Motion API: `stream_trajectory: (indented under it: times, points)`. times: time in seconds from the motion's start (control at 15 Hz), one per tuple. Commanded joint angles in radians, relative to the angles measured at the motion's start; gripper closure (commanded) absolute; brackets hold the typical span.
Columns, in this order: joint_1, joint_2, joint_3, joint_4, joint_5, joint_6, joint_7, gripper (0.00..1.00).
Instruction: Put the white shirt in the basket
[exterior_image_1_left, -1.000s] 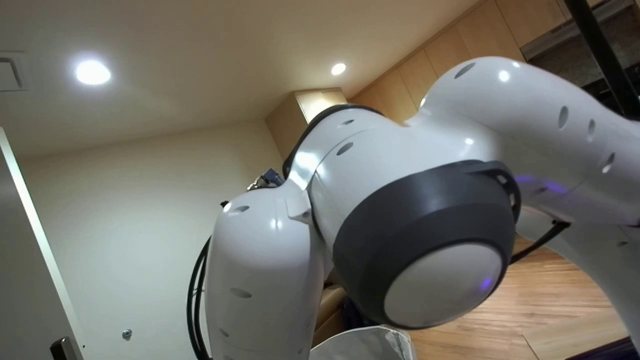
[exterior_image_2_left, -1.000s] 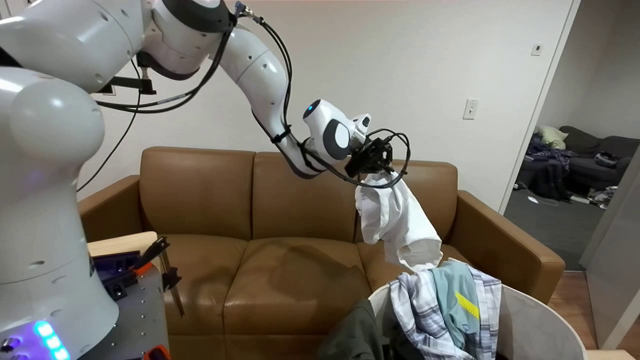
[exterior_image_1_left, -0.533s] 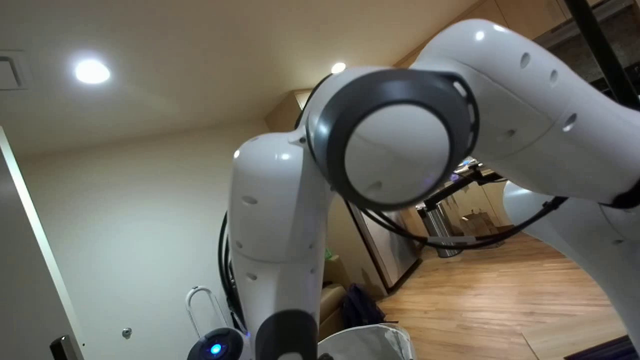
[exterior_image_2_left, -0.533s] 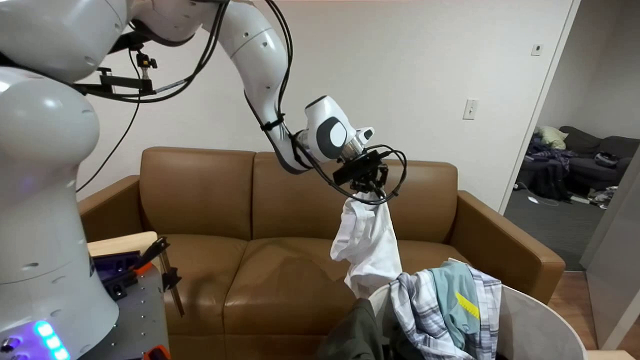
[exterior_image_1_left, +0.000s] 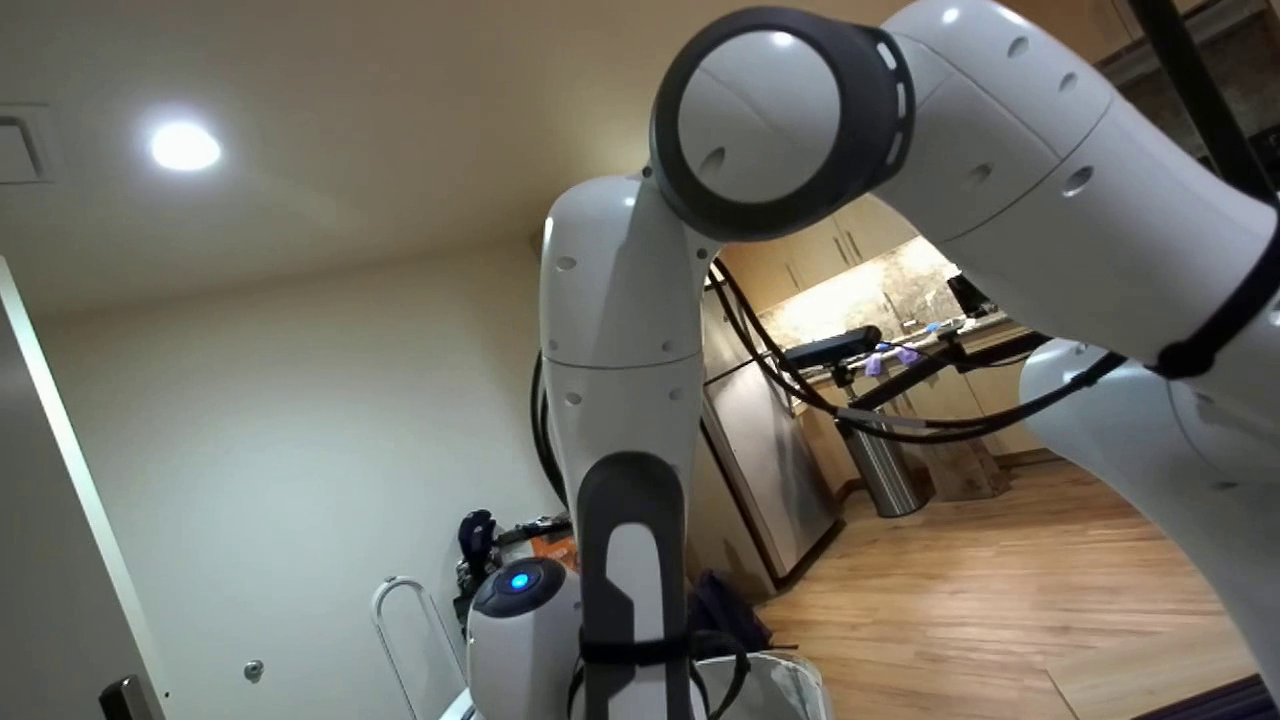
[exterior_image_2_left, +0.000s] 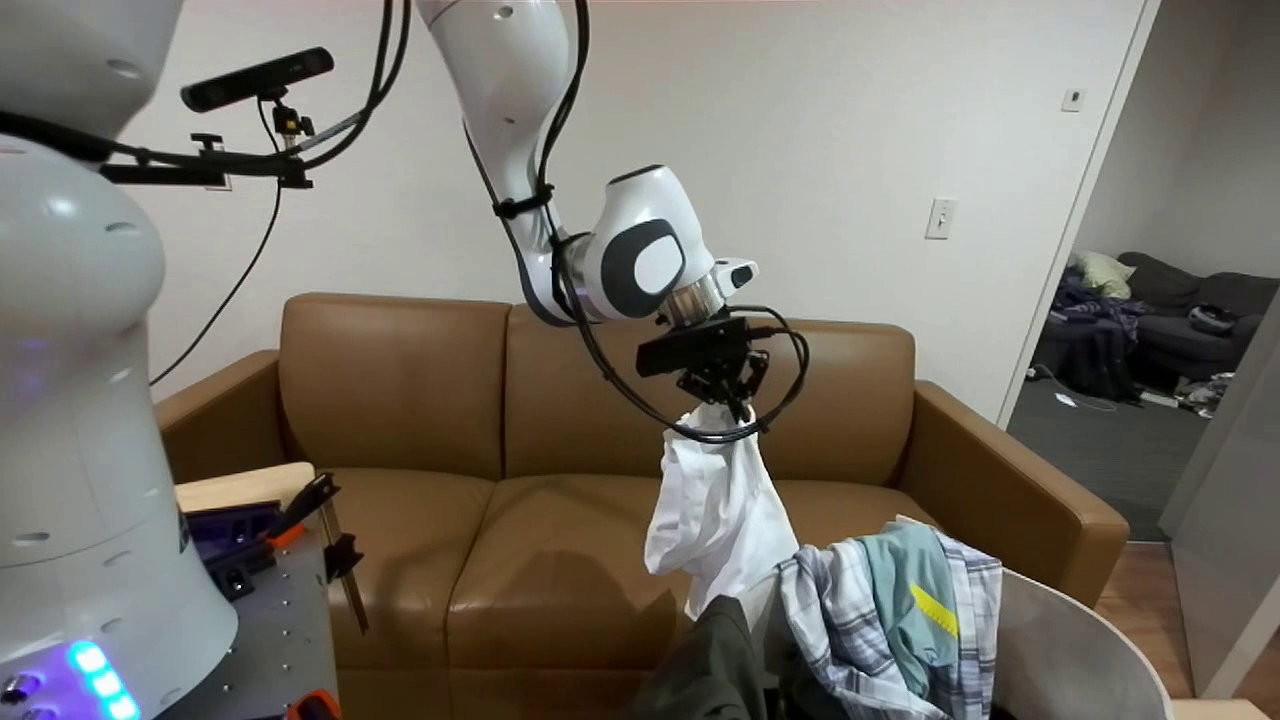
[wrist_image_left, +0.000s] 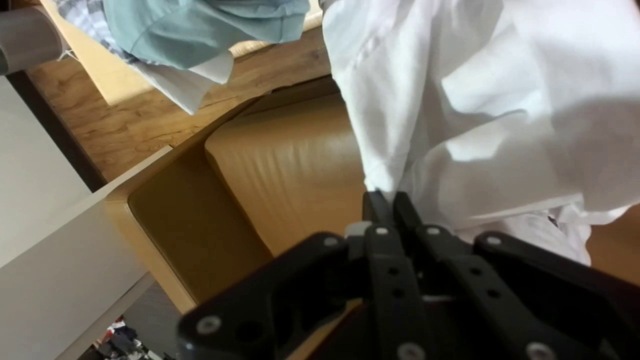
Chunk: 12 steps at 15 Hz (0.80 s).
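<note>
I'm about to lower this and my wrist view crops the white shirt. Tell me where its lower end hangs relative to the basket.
Observer: In an exterior view, the white shirt has its lower end at the left edge of the basket as pictured; whether they touch, I cannot tell.
Operator: Name what else is at that edge.
Observer: A dark cloth rises there, covering part of the shirt's bottom from that camera.
Operator: Report how high I am against the rim.
Observer: The gripper appears higher than the rim in that same picture, with a brown sofa behind it.
</note>
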Motion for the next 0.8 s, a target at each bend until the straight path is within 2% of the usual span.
stream_trajectory:
  times: [0.0,0.07,0.13,0.33,0.6,0.73]
  points:
    - [-0.049,-0.050,0.079,0.028,-0.083,-0.056,0.049,0.97]
    - [-0.068,-0.092,0.100,0.010,-0.099,-0.052,0.047,0.97]
    - [-0.036,-0.147,0.080,-0.029,-0.033,-0.030,0.006,0.96]
    - [-0.003,-0.279,0.018,-0.098,-0.026,-0.014,0.056,0.96]
    - [0.055,-0.439,-0.176,-0.164,-0.085,-0.021,0.174,0.96]
    - [0.025,-0.484,-0.260,-0.174,-0.194,0.023,0.183,0.97]
